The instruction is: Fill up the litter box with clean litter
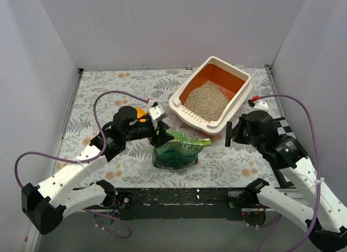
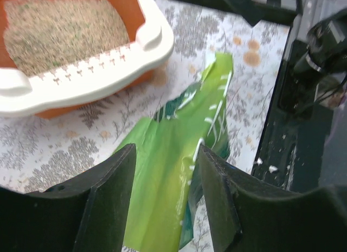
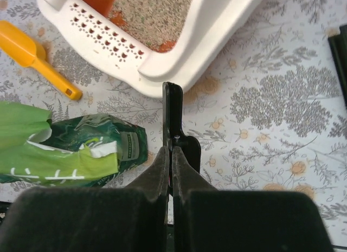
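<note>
The one litter box (image 1: 234, 71) sits on the floral table (image 1: 97, 95), far and right of centre, its slotted edge turned toward the arms. It holds the clean litter (image 1: 207, 99) as a beige-grey pile with orange floor showing around it. One green bag (image 1: 176, 152) lies near that edge, not touching it, its mouth torn open; its contents are hidden. One yellow scoop (image 3: 32, 50) lies beside the box. The left gripper (image 2: 165, 181) has its fingers spread over the bag. The right gripper (image 3: 172, 122) is pressed together on a thin black object.
</note>
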You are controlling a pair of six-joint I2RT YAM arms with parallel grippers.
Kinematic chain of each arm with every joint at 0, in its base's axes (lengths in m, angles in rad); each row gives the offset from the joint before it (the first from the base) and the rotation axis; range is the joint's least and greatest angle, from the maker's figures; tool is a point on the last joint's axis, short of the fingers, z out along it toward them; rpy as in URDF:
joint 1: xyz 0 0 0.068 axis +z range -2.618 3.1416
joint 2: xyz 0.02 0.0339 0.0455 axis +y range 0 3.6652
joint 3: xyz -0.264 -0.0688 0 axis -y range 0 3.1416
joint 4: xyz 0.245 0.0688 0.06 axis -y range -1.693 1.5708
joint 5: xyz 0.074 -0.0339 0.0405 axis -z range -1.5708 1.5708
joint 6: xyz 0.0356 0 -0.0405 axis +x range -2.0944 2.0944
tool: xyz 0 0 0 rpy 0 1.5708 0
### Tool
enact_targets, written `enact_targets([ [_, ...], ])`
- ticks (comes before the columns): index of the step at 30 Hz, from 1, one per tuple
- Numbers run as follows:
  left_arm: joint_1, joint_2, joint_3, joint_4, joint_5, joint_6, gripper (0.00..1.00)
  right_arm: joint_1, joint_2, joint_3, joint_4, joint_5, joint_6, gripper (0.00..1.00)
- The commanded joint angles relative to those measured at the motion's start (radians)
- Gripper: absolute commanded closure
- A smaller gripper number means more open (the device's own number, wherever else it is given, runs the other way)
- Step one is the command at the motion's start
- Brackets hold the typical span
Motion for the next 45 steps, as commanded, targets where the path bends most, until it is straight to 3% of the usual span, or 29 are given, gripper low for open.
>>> enact_targets([
  [1, 0.001, -0.022, 0.152, -0.115, -0.029, -0.071, 0.48, -0.002, 0.067, 0.170, -0.036, -0.037, -0.190, 0.99],
  [5, -0.001, 0.056, 0.305, -0.156, -0.035, -0.234, 0.43, -0.002, 0.102, 0.290, 0.035, -0.173, -0.311, 0.99],
  [9, 0.001, 0.201, 0.502, -0.213, -0.043, -0.433, 0.54, -0.002, 0.163, 0.387, 0.089, -0.371, -0.375, 0.99],
  [11, 0.013, 0.234, 0.542, -0.181, -0.017, -0.517, 0.54, -0.002, 0.190, 0.436, 0.102, -0.417, -0.379, 0.99],
  [17, 0.105, 0.268, 0.522, 0.060, 0.093, -0.794, 0.52, -0.002, 0.260, 0.558, 0.133, -0.504, -0.362, 0.99],
  [24, 0.179, 0.286, 0.392, 0.460, 0.244, -1.103, 0.52, -0.002, 0.315, 0.600, 0.200, -0.566, -0.316, 0.99],
  [30, 0.180, 0.288, 0.341, 0.574, 0.249, -1.185, 0.52, -0.002, 0.365, 0.611, 0.262, -0.623, -0.269, 0.99],
  [45, 0.189, 0.277, 0.309, 0.617, 0.269, -1.213, 0.53, -0.001, 0.424, 0.620, 0.366, -0.696, -0.198, 0.99],
])
